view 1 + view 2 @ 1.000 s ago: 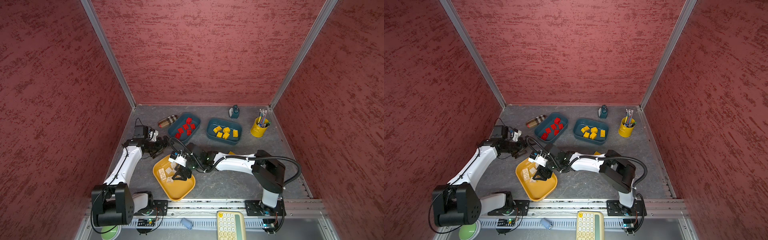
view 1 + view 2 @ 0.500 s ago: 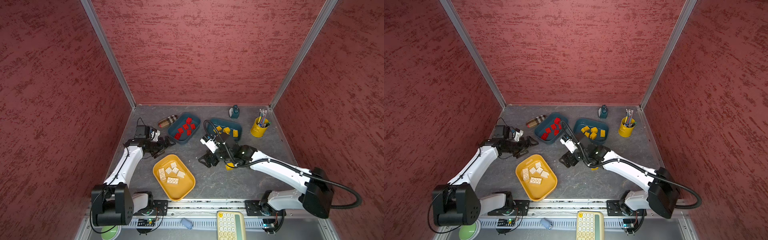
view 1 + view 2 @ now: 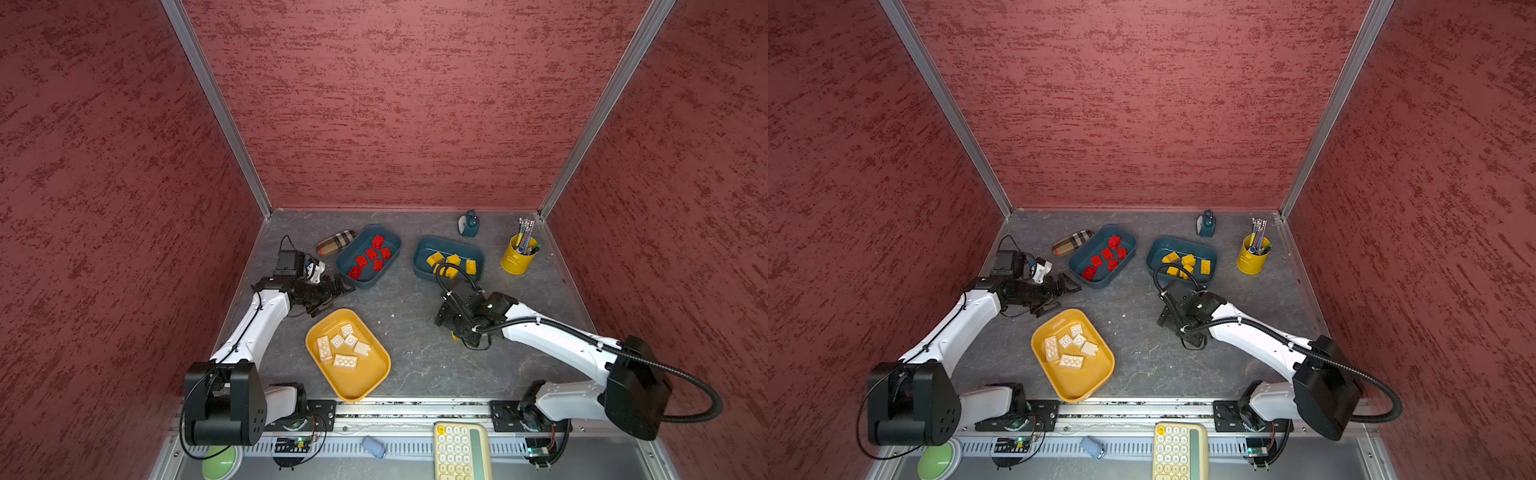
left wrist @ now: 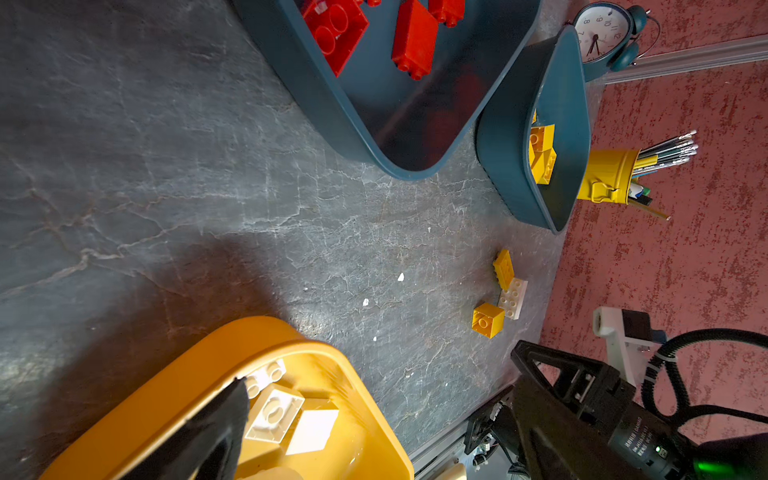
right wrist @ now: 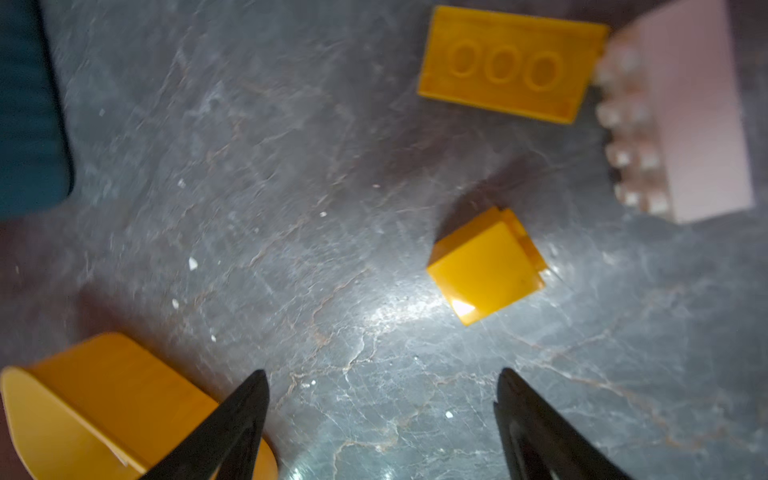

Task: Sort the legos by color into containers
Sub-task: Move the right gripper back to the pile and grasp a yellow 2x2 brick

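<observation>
three trays. teal tray (image 3: pixel 368 284) by far table edge: six red legos (image 3: pixel 371 253). second teal tray (image 3: pixel 446 248) beside it: about five yellow legos (image 3: pixel 453 259). mustard tray (image 3: pixel 357 382) at near edge: six white legos (image 3: pixel 345 360). only wrist views show the loose legos mid-table, two yellow (image 5: pixel 484 266) and one white (image 5: pixel 698 124); right arm (image 3: pixel 552 338) mostly hides them in both top views. left fingers (image 3: pixel 337 286) spread wide, empty. right fingers (image 5: pixel 245 407) well apart, empty.
</observation>
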You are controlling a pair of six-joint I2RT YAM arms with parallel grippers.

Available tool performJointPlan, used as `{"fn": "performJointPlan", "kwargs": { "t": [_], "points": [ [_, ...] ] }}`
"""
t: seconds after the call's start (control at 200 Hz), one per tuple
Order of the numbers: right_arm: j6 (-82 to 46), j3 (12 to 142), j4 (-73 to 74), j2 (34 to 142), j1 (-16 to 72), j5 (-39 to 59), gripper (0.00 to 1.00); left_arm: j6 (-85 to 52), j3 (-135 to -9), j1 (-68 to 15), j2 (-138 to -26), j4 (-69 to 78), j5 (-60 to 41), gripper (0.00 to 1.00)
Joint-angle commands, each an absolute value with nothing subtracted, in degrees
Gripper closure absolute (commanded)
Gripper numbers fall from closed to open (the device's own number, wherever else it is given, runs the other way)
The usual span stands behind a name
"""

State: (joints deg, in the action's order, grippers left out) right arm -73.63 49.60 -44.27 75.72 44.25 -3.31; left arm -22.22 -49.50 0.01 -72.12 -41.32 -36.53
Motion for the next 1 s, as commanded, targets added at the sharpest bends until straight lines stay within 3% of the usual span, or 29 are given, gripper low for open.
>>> {"fn": "performJointPlan", "kwargs": {
  "t": [0.0, 0.406, 0.706, 0.997],
  "points": [
    [-88.1, 47.2, -46.8, 74.6, 42.3, -7.4, 0.13, -21.5, -49.7, -0.3, -72.2, -40.0, -36.5, 0.01],
    [-87.8, 45.4, -36.8, 81.7, 38.0, -4.2, 0.21, -20.6, -49.9, -0.2, -72.6, -40.2, -36.2, 0.01],
    [-85.4, 47.1, -38.9, 87.7, 37.9, -5.5, 0.47, -20.1, -49.4, 0.0, -72.0, -40.7, -35.6, 0.01],
    [-80.9, 48.9, -42.2, 86.5, 38.1, -8.4, 0.73, -19.9, -49.8, 0.0, -72.5, -41.0, -35.6, 0.01]
  ]
}}
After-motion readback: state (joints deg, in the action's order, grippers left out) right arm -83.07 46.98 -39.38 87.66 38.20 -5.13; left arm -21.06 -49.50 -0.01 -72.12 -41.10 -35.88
